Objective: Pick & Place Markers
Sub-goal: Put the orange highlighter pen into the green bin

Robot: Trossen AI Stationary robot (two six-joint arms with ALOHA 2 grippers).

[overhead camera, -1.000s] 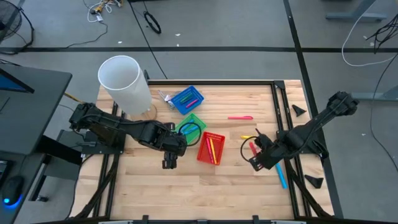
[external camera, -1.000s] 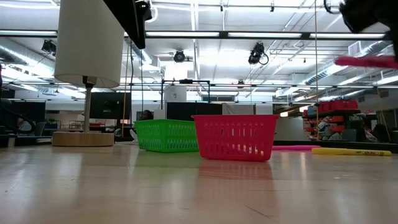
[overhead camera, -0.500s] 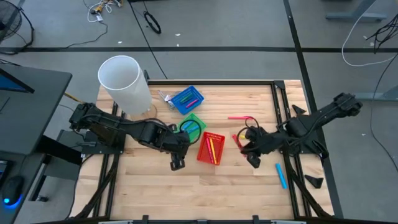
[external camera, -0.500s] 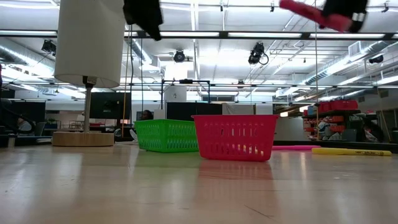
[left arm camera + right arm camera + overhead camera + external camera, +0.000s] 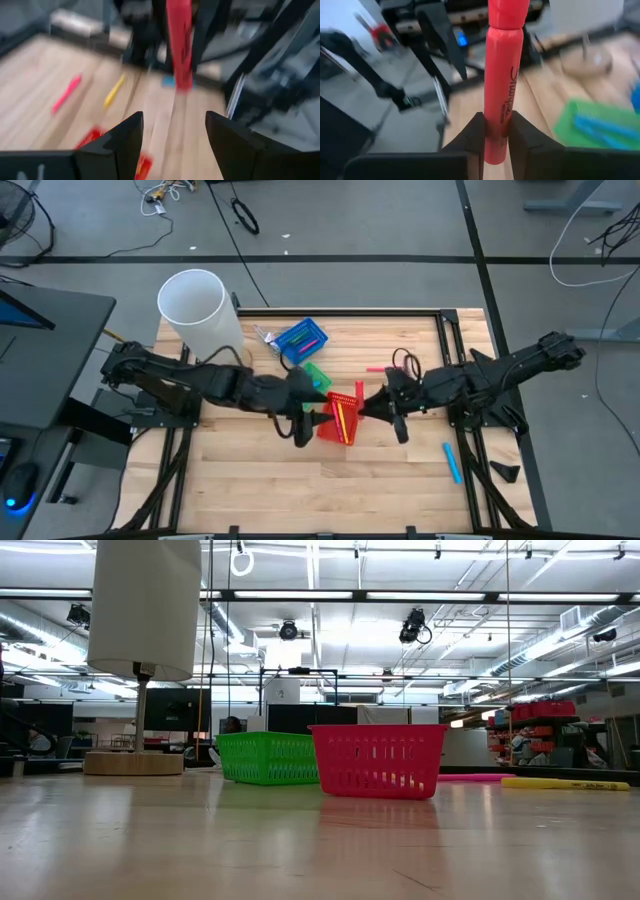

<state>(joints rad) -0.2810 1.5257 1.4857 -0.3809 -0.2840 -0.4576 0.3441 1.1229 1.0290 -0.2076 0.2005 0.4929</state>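
Note:
My right gripper point(image 5: 368, 402) is shut on a red marker point(image 5: 359, 392) above the red basket point(image 5: 340, 418), which has yellow and red markers inside. My left gripper point(image 5: 308, 425) hangs open at that basket's left side, facing the red marker point(image 5: 179, 45). A pink marker point(image 5: 385, 368) and a blue marker point(image 5: 452, 462) lie flat on the table. The yellow marker point(image 5: 565, 783) shows in the low view. More markers lie in the blue basket point(image 5: 302, 338). Neither gripper shows in the low view. My right gripper pinches the red marker's barrel point(image 5: 500, 107) between its two fingers point(image 5: 472, 132). The marker sticks out toward the table's back, crosswise to the fingers. It is lifted clear, above the red basket.
The green basket point(image 5: 308, 380) stands just behind the red one, partly under my left arm. A tall white cylinder point(image 5: 200, 315) on a stand rises at the far left. Bare wood lies along the near edge. Black frame rails run down both sides of the table.
My right gripper has carried the red marker from the table's right part toward the left, to above the red basket, and up out of the low view. My left gripper has moved right, to the red basket's left side, and has turned toward the right arm.

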